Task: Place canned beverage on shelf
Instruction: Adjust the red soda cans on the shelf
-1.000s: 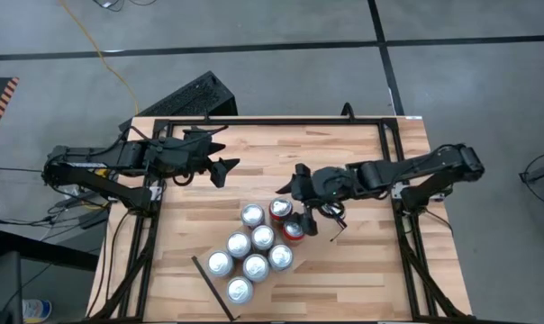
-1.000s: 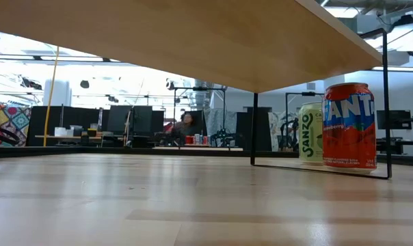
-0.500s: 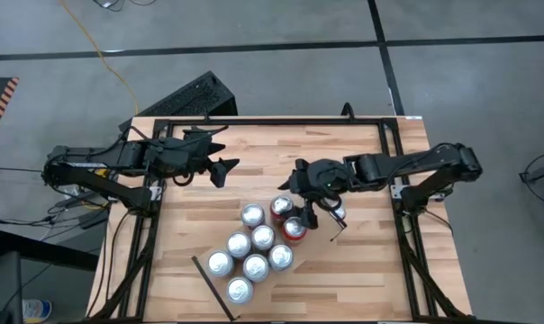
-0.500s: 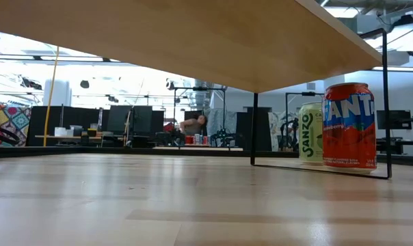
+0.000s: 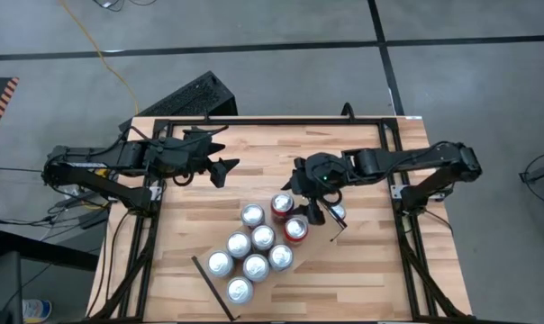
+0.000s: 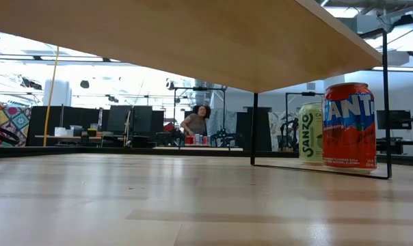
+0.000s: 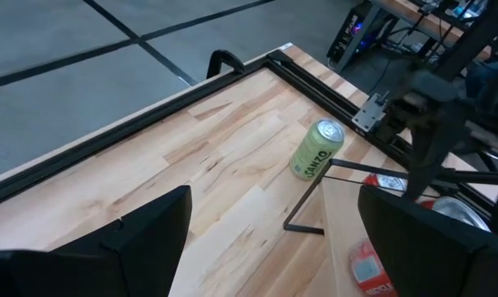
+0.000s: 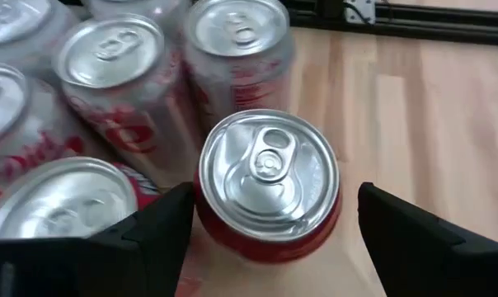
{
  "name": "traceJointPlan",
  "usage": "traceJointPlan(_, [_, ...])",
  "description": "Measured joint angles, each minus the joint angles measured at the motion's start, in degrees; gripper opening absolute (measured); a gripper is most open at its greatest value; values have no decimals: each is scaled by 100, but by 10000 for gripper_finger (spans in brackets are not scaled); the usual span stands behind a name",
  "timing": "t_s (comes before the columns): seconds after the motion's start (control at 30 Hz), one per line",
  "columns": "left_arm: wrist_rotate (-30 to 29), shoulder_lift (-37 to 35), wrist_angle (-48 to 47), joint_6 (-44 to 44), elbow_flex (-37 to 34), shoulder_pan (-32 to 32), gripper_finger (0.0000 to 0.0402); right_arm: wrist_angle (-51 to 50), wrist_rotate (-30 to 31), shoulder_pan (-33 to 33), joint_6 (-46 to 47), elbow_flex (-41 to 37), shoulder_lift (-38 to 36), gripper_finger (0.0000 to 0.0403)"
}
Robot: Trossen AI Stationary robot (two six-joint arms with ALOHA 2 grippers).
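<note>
The right gripper [image 8: 270, 239] hovers with fingers spread wide and empty astride the red aluminium can [image 8: 270, 186] standing on the pale wooden shelf [image 5: 310, 248] among other cans, apparently just set there.

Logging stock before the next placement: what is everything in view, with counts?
Table: one, striped wood, under everything.
Shelf: one, pale wood, raised on table.
Silver cans: seven, on shelf.
Red cans: two, on shelf's end nearest right arm.
Fanta can: one, red, on table by shelf leg.
Green can: one, on table beside Fanta.
Large box: one, black, floor behind table.
Person: one, far room.
Left gripper: jaws open, above bare table.
Right gripper: jaws open, over a red can.
</note>
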Motion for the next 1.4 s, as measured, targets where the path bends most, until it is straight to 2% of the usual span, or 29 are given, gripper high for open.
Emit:
traceJointPlan(0.27, [0,-2,1,0,0,0,332,-237,-2,-151,-768,278,2,314])
traceJointPlan(0.43, [0,-2,1,0,0,-1,332,-346,-288,-182,-1031,356,2,306])
traceJointPlan(0.63, [0,-2,4,-33,0,1,332,-584,-266,-181,-1367,358,2,301])
traceJointPlan(0.73, [0,-2,6,-39,0,1,332,-586,-91,-180,-1264,362,-5,301])
traceJointPlan(0.93, [0,0,1,-151,0,-1,332,-1008,-91,-223,-829,378,-502,301])
traceJointPlan(1.03, [-7,-2,1,-173,0,0,332,-1314,181,-218,-694,374,-592,301])
traceJointPlan(1.13, [-114,-2,12,-175,-1,1,332,-1450,525,-252,-646,362,-595,301])
traceJointPlan(1.4, [-162,-2,12,-280,-2,1,332,-1238,502,-446,-876,356,-216,301])
